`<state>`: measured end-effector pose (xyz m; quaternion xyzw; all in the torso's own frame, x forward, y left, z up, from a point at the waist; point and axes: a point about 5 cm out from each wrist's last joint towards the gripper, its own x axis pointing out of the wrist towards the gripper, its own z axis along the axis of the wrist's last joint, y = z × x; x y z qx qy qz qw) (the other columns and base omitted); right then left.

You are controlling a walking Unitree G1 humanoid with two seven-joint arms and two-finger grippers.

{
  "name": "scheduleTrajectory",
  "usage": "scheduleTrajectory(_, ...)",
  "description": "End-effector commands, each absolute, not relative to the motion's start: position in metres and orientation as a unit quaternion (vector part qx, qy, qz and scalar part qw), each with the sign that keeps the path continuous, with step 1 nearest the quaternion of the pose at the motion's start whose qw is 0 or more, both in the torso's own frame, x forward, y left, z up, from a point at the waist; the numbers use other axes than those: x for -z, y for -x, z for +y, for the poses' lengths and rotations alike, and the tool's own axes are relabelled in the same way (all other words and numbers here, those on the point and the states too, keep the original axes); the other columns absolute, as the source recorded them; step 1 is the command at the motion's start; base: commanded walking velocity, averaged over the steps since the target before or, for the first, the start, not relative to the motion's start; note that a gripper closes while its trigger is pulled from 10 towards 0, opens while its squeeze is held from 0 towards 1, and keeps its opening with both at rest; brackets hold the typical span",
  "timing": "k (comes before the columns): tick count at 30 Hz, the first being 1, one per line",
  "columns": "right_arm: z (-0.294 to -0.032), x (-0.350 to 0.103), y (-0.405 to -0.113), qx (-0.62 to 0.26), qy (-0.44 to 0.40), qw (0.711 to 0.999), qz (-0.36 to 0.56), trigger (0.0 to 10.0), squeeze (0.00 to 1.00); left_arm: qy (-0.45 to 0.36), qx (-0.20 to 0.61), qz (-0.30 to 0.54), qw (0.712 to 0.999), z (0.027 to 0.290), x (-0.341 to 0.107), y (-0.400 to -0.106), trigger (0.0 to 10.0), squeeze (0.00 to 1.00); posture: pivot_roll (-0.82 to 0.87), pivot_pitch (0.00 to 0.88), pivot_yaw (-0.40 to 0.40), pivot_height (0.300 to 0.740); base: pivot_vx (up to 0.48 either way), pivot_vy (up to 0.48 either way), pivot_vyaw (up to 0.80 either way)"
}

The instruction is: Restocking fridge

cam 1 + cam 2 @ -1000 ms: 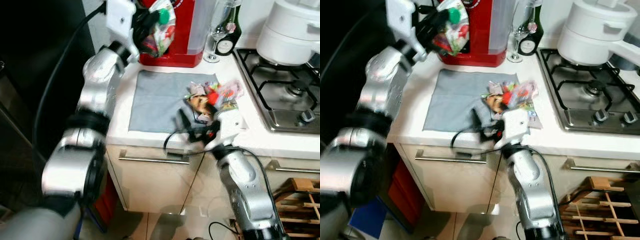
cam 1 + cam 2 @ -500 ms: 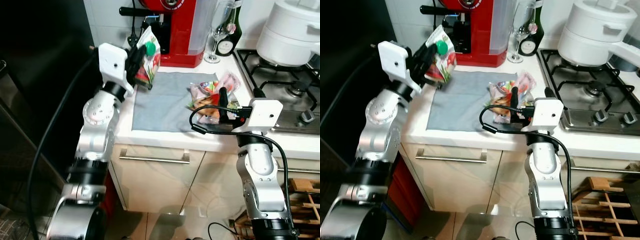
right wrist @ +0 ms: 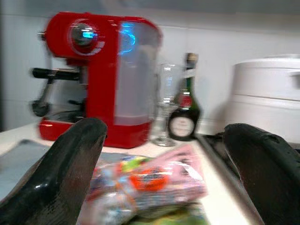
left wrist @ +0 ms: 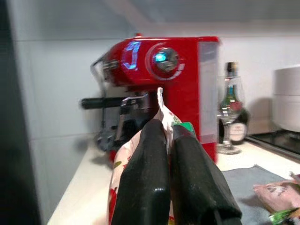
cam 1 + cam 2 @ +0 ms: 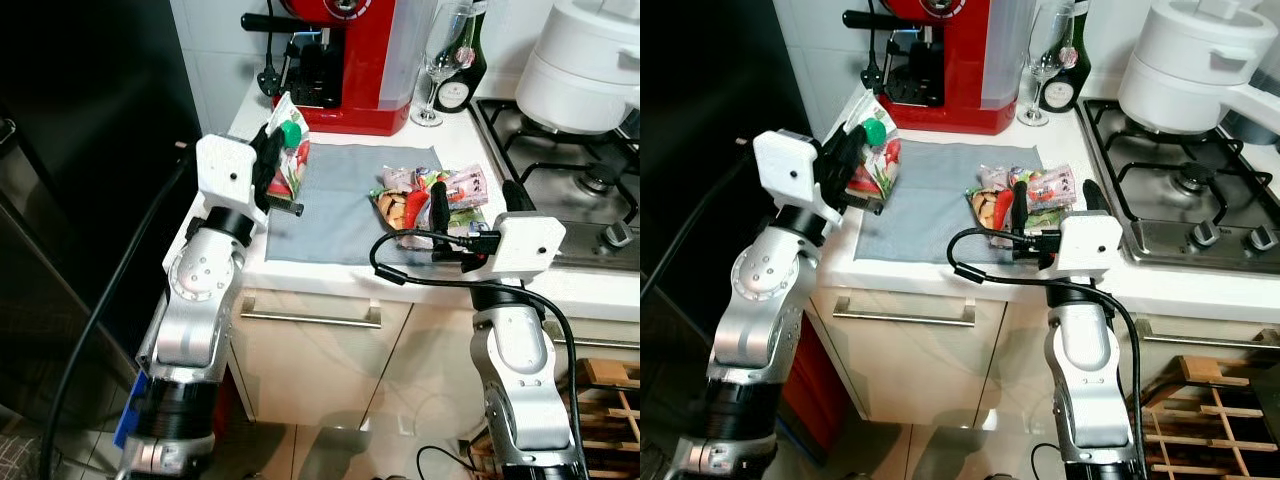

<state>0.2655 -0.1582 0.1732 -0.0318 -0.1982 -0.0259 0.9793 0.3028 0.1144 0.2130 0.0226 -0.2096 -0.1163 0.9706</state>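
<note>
- Left gripper (image 5: 272,168), centre-left of the head views, clamped tight on a green-capped snack pouch (image 5: 291,158), held upright just above the near left corner of the grey cloth (image 5: 330,205).
- In the left wrist view, both black fingers (image 4: 145,173) pressed together over the pouch's top, near the cap; pinch narrow and high, so likely to twist or slide out on a fast swing.
- Right gripper (image 5: 470,197), centre-right, spread wide and holding nothing, poised around the near side of the heap of snack packets (image 5: 428,195) on the cloth's right end.
- Packets piled loosely and overlapping; closing here could well catch several at once, or push the heap right toward the gas hob (image 5: 575,180).
- Cable (image 5: 400,260) looped off the right wrist just over the counter's front edge (image 5: 420,290); possible snag on the drawer handle (image 5: 308,317) if lowered.
- Wine glass (image 5: 438,60) and bottle (image 5: 462,65) at upper centre-right, close behind the cloth, beside the red espresso machine (image 5: 345,60); a high reach could tip them.
- Open room: bare middle of the cloth between the grippers, and floor below the counter at the frame's bottom.
- Dark tall surface along the left of the frame, perhaps the fridge; cannot tell.
</note>
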Motion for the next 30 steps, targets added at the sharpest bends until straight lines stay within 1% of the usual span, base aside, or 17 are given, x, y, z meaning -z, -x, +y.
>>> scheduleTrajectory(1,-0.172,-0.175,-0.266,0.063,0.042,0.977,-0.201,10.0,0.00,-0.035,0.101,-0.216,0.970,0.113,-0.215,-0.299,10.0,0.00,-0.07,0.000,0.015,0.740,0.000,0.000,0.00)
scheduleTrajectory(8,-0.170,-0.172,-0.273,0.060,0.052,0.976,-0.203,10.0,0.00,-0.060,0.096,-0.215,0.970,0.115,-0.208,-0.303,10.0,0.00,-0.07,0.000,0.007,0.740,0.000,0.000,0.00)
scheduleTrajectory(15,-0.162,-0.168,-0.277,0.036,0.047,0.979,-0.195,10.0,0.00,-0.063,0.091,-0.199,0.974,0.116,-0.201,-0.307,10.0,0.00,-0.07,0.000,0.005,0.740,0.000,0.000,0.00)
scheduleTrajectory(19,-0.153,-0.158,-0.279,0.006,0.031,0.984,-0.176,10.0,0.00,-0.062,0.092,-0.191,0.975,0.116,-0.197,-0.308,10.0,0.00,-0.07,0.000,0.007,0.740,-0.310,0.000,0.00)
scheduleTrajectory(30,-0.151,-0.155,-0.279,-0.002,0.033,0.984,-0.174,10.0,0.00,-0.065,0.093,-0.196,0.974,0.117,-0.200,-0.312,10.0,0.00,-0.07,0.000,0.012,0.740,-0.383,0.000,0.00)
